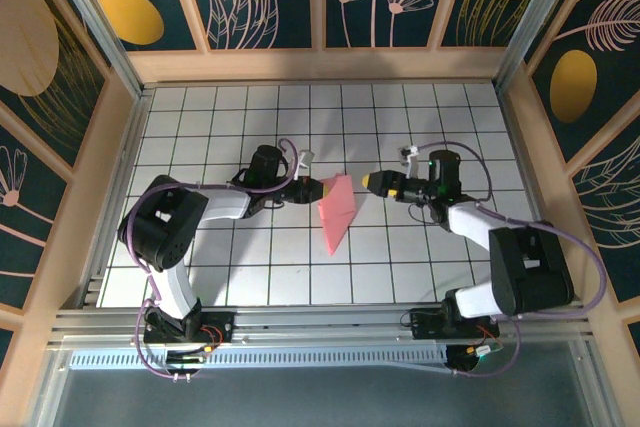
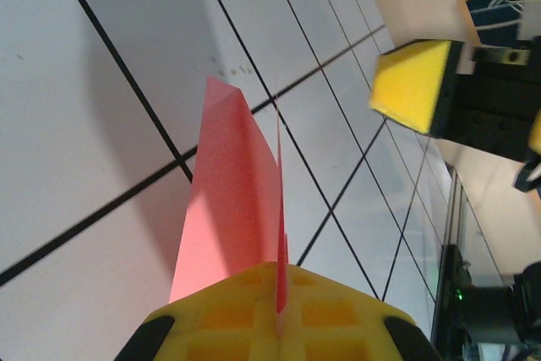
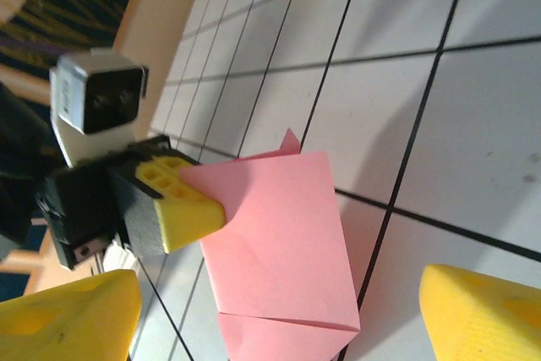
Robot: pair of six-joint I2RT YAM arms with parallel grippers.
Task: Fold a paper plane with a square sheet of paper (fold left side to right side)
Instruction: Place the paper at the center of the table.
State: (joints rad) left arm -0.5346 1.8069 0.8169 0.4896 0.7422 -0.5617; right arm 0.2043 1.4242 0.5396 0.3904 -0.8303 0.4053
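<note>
The salmon-pink sheet of paper (image 1: 336, 211) lies mid-table, folded into a narrow shape whose point faces the near edge. My left gripper (image 1: 312, 188) is shut on its far left edge and holds one flap up off the tiles. In the left wrist view the raised paper (image 2: 232, 200) stands edge-on, pinched between the yellow pads (image 2: 338, 319). My right gripper (image 1: 372, 182) hovers open just right of the paper without touching it. From the right wrist, the paper (image 3: 287, 234) shows a crease near its lower edge, and the right gripper (image 3: 279, 319) straddles it with wide-open fingers (image 3: 482, 310).
White grid tiles (image 1: 240, 117) cover the table inside wooden walls (image 1: 320, 65). The left arm's camera block (image 3: 97, 99) sits above its yellow finger (image 3: 182, 205). The right gripper's yellow fingertip (image 2: 414, 82) hangs close beyond the paper.
</note>
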